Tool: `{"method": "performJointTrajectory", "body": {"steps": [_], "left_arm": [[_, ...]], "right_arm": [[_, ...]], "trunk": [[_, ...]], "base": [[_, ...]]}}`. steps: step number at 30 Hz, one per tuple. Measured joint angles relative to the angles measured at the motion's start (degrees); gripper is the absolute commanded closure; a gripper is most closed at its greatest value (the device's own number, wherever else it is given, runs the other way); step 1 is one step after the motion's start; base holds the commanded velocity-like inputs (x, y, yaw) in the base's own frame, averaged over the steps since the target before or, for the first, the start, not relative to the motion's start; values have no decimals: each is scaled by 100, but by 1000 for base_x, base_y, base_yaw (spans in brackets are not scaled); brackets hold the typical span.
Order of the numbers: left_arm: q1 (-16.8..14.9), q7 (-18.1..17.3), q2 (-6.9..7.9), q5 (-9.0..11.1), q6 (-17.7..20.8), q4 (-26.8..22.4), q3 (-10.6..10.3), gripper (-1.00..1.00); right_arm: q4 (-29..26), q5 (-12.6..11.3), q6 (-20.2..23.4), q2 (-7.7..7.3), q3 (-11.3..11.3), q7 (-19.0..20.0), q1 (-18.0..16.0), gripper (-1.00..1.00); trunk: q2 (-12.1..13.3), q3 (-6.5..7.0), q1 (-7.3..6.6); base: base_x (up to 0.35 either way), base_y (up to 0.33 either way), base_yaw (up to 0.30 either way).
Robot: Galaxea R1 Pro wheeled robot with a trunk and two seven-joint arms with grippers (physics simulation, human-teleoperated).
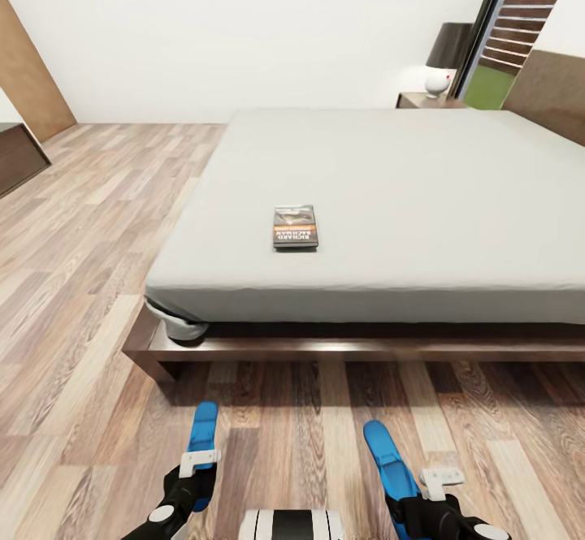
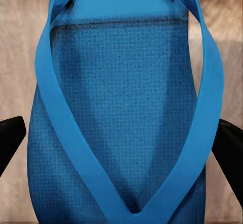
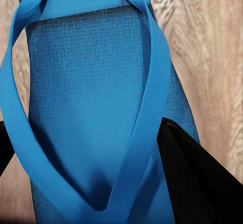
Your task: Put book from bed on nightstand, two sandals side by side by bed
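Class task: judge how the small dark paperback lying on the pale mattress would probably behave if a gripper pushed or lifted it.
The thin dark paperback with the orange band lies flat on the pale grey mattress, so it will probably slide, not roll or tip. It looks light. Gripped by one edge, its thin covers may sag or fan open.

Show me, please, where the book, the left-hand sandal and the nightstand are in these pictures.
book [image 1: 295, 226], head view, middle of its cover, on the bed.
left-hand sandal [image 1: 202, 430], head view, blue sole ahead of the left gripper.
nightstand [image 1: 416, 101], head view, its top, beyond the bed.
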Motion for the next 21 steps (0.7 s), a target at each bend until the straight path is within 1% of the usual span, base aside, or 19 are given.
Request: {"method": "performJointTrajectory", "body": {"steps": [7,21], "left_arm": [[-13,-7,55,-5,3,-1,-4,100],[-131,-8,67,-19,2,-3,-49,100]], "right_arm": [[-16,-12,-11,1,-2,6,0,100],[-205,-15,-6,0,-1,8,0,100]], "trunk": [[-9,-155,18],[-28,-465,54]], "base": [[0,0,0],[0,0,0]]}}
